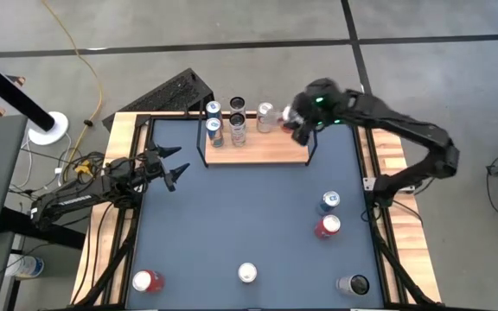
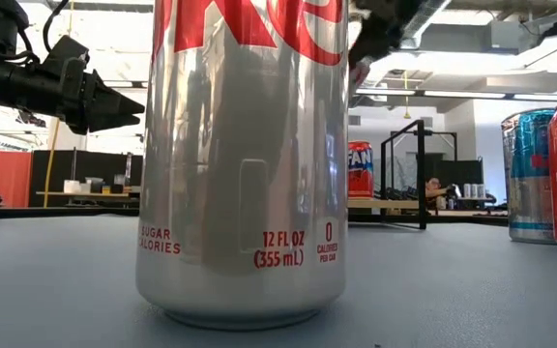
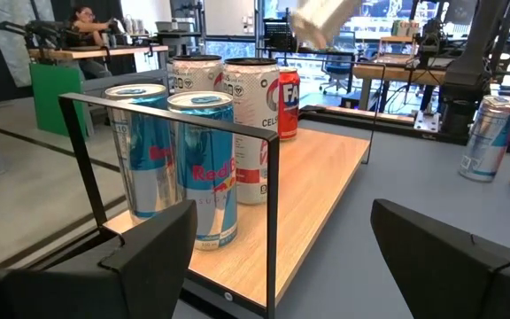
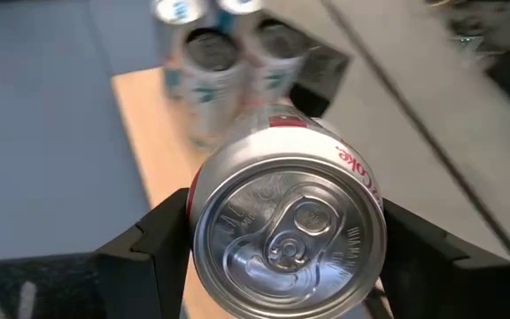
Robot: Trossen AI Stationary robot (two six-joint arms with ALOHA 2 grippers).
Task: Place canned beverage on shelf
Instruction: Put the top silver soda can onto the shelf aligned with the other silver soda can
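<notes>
Jaws of the right gripper (image 4: 282, 244) closed on a silver Diet Coke can (image 4: 286, 235), one finger on each side of the body, lid facing the wrist camera; "Coke" readable in red script on the wall just under the rim

Can hangs over the shelf (image 1: 271, 154), right of the cans already there and near the right end rail. Can's long axis runs along the line of the wrist and looks tilted off vertical; judged, it must come upright and go down onto bare wood for the release

Right arm is the one on the job, reaching in from the desk's right edge. Left gripper (image 1: 169, 169) waits over the left part of the desk, jaws spread wide, holding nothing, well apart from the can

On the shelf: two blue-and-silver Red Bull cans (image 3: 204, 164) at the left end, two white cans just right of them, one lettered "CEL…" (image 3: 253, 106). Farther off in the left wrist view a red can shows "FA"; whether it stands on the shelf's far end or beyond it, cannot tell

On the desk (image 1: 232, 225): a second Diet Coke can (image 2: 243, 159) close to the low camera, reading "12 FL OZ (355 mL)", "0" and "SUGAR … CALORIES". A blue can (image 1: 328, 201) and red can (image 1: 328, 226) near the right edge
</notes>
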